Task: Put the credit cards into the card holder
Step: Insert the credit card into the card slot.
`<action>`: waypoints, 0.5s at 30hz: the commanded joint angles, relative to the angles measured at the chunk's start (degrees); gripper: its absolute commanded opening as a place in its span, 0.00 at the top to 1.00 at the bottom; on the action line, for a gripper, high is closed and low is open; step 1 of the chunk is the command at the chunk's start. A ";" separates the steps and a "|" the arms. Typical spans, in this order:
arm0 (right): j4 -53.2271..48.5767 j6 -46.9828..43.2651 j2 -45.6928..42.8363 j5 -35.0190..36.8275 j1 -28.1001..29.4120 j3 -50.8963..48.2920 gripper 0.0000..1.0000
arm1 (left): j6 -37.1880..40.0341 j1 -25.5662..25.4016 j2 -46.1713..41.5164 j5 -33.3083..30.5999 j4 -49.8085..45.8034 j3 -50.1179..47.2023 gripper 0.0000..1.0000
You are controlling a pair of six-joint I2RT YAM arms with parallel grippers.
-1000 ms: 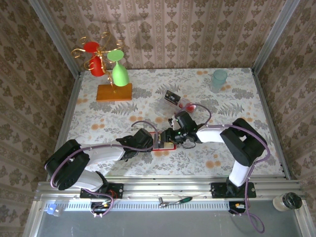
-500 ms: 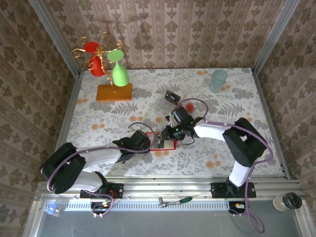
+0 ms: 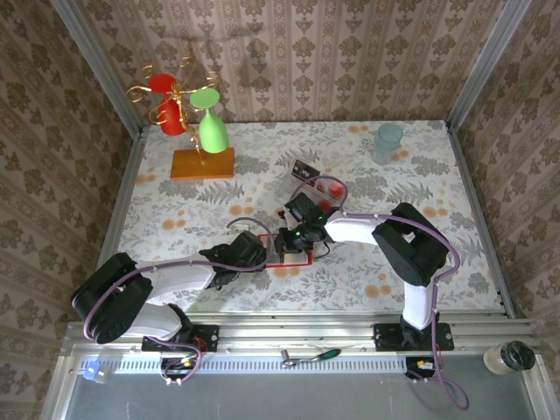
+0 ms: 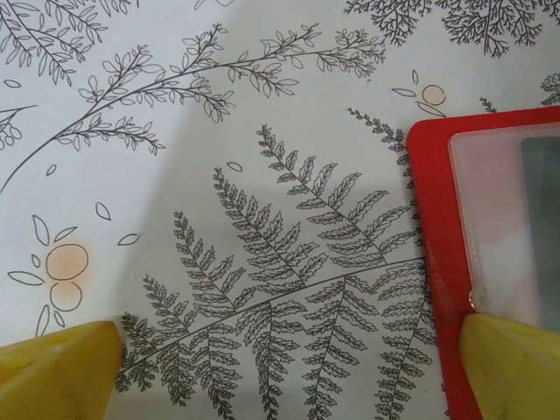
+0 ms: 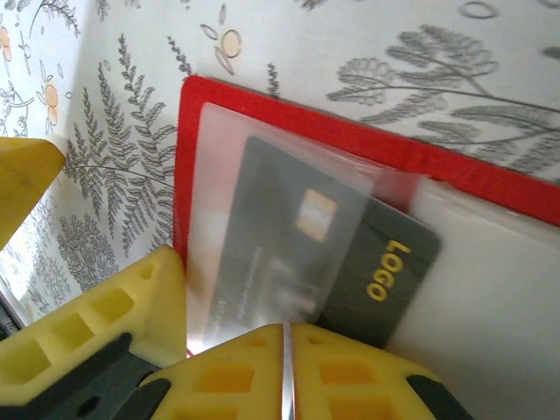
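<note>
The red card holder lies flat on the tablecloth between the two arms. In the right wrist view a black credit card with a gold "LOGO" sits partly under the holder's clear pocket. My right gripper is shut, its tips at the card's near edge; from above it hovers over the holder. My left gripper is open wide, and one of its fingers rests on the holder's left rim. Another dark card and a clear plastic box with something red in it lie behind.
A gold rack with red and green glasses on a wooden base stands at the back left. A teal cup is at the back right. Patterned walls close three sides. A screwdriver and a jar lie beyond the near rail.
My right gripper has slid left over the holder and its jaws have closed. The left gripper shifted slightly left early on, then stayed put and open.
</note>
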 commanded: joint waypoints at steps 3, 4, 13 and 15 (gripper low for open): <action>-2.94 -0.10 -1.08 1.63 0.04 1.46 0.88 | -0.68 0.38 -0.44 -0.68 -0.03 -0.55 0.00; -3.36 -0.25 -2.31 2.01 -0.33 1.39 0.88 | -0.60 0.36 -0.63 -0.76 -0.36 -0.47 0.00; -6.95 -2.59 -6.64 5.78 -2.54 0.12 0.90 | -0.20 1.44 -3.79 -1.82 -2.08 -1.15 0.00; -6.87 -2.70 -6.05 5.75 -2.54 0.16 0.91 | -0.11 1.89 -4.10 -1.55 -2.08 -1.59 0.00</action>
